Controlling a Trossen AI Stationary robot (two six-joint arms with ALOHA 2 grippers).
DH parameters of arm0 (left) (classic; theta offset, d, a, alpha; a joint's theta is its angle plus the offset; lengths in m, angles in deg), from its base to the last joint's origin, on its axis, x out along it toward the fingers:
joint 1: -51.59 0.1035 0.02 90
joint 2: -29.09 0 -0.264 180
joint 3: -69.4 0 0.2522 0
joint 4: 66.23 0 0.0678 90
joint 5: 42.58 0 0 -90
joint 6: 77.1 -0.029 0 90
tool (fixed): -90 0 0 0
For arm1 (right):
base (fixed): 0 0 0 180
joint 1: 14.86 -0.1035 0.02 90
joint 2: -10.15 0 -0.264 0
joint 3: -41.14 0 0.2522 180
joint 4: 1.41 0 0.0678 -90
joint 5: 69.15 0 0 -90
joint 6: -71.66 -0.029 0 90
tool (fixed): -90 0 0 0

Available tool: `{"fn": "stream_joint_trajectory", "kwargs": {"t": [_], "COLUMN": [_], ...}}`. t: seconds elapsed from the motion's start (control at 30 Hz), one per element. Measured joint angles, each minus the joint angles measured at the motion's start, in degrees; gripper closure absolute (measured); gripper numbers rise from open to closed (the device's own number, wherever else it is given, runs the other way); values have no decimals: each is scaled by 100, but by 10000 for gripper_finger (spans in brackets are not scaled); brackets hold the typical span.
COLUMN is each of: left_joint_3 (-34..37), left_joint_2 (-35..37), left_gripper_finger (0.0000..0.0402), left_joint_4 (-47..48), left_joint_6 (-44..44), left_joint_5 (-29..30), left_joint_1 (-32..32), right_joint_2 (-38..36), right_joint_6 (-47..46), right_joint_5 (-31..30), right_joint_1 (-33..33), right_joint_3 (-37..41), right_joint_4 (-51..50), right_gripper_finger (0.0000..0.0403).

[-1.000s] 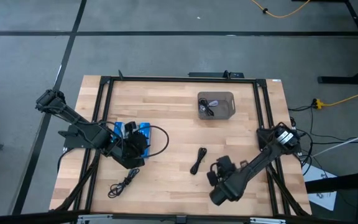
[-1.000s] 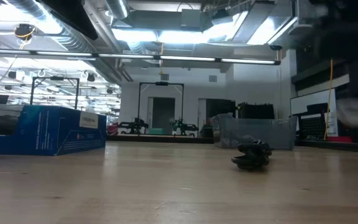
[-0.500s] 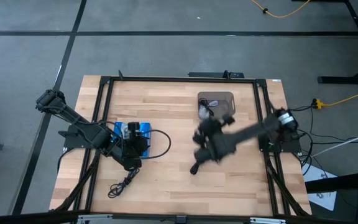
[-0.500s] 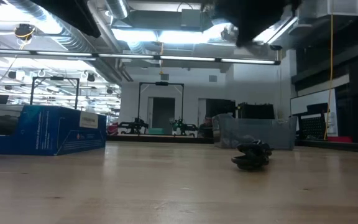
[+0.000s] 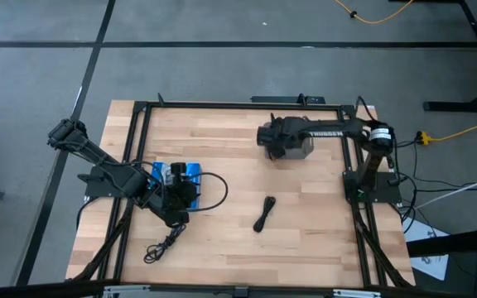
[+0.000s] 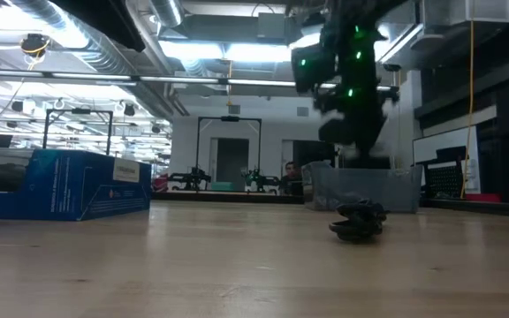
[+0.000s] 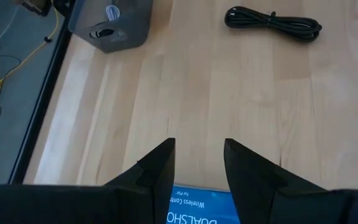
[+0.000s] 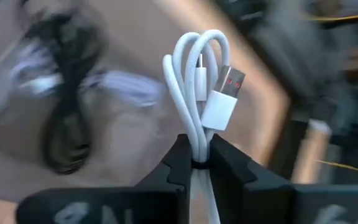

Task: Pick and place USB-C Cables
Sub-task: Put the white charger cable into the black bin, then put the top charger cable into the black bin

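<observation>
My right gripper (image 8: 197, 163) is shut on a white USB-C cable bundle (image 8: 199, 93). In the high view it hovers (image 5: 273, 137) over the grey bin (image 5: 301, 152) by the table's far edge; in the low view it hangs (image 6: 353, 124) above that bin (image 6: 360, 189). Inside the bin lie a black cable bundle (image 8: 67, 124) and something pale. One black cable (image 5: 264, 213) lies on the middle of the table and shows again (image 6: 358, 221) (image 7: 272, 22). Another black cable (image 5: 164, 244) lies near the left front. My left gripper (image 7: 197, 163) is open above the blue box (image 5: 190, 171). My right gripper pinches the white cable bundle between its two fingers, across the strands at mid-length (image 8: 197, 144). The looped end (image 8: 194, 43) and a white plug (image 8: 221, 99) stick out past the fingertips. The bundle is lifted clear, above the bin.
The blue box (image 6: 60, 184) sits left of centre under my left gripper, with a black cord looping beside it (image 5: 215, 189). A dark frame (image 5: 238, 106) rims the table. Bare wood lies between the box and the bin.
My right gripper has swung from the table's near right part, past the loose black cable, toward the far edge, and now stands over the grey bin. The black cables on the table have stayed where they were.
</observation>
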Motion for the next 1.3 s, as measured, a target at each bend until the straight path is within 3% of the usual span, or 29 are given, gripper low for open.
{"fn": "stream_joint_trajectory", "kwargs": {"t": [0.13,0.23,0.57,0.87,0.97,1.13,1.3], "left_joint_3": [0,0,0,0,0,0,0], "left_joint_2": [0,0,0,0,0,0,0], "left_gripper_finger": [271,271,271,271,271,271,271], "left_joint_4": [1,1,1,1,-1,-1,-5], "left_joint_6": [-1,-1,-1,3,5,7,10], "left_joint_5": [0,0,0,0,0,0,0], "left_joint_1": [0,0,0,1,0,0,1], "right_joint_2": [4,2,-4,-4,-4,52,52], "right_joint_6": [508,480,415,336,245,-679,196], "right_joint_5": [1105,1309,1461,3091,3124,2719,2387], "right_joint_1": [350,438,306,-717,-1250,-2192,-2870], "right_joint_3": [334,355,-463,-1418,-1438,-1109,-657], "right_joint_4": [1137,1330,204,26,135,747,1470], "right_gripper_finger": [314,290,275,274,273,273,273]}}
